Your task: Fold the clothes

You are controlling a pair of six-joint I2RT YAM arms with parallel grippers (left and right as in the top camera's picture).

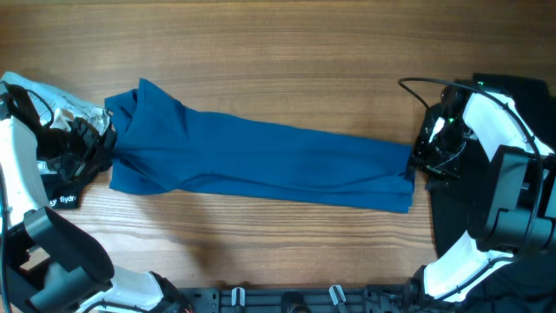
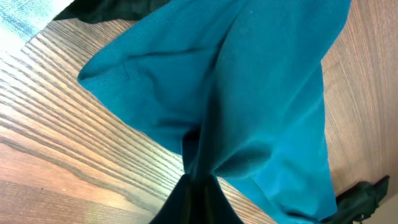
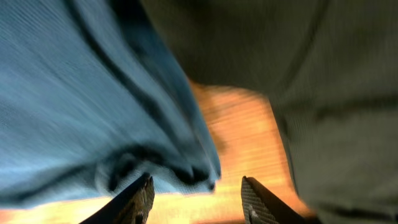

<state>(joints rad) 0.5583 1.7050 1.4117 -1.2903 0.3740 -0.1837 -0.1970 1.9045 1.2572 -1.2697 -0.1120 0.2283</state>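
The blue garment (image 1: 261,161) (type not clear) is laid out on the worktop (image 1: 287,52) as one long narrow band. It is stretched from the left claw (image 1: 97,149) across to the right claw (image 1: 420,163). It looks already doubled lengthwise, since layered edges are seen near the right claw end.

Left claw: in the left wrist view the claw (image 2: 196,193) is pinched tight on a gathered bunch of the blue garment (image 2: 249,93), and the cloth fans out away from the pinch. No gap is seen between the fingers.

Right claw: in the right wrist view (blurred) the claw (image 3: 198,186) is held wide, with nothing gripped. A corner of the blue garment (image 3: 81,93) lies just ahead of the gap and to its left side, with bare worktop under it. A dark cloth (image 3: 323,74) is seen ahead and right of this claw. It is judged to be the black sheet under the right arm in the overhead view.

A heap of other clothes (image 1: 52,100), white and black, is bunched just behind the left claw.

Progress is judged as partly done. The lengthwise fold is made but the band's left end is still bunched and held up. The crosswise folds are not yet done, as the garment lies at full length. The right end must be gripped before it can be brought over toward the left claw. The heap is unfolded.
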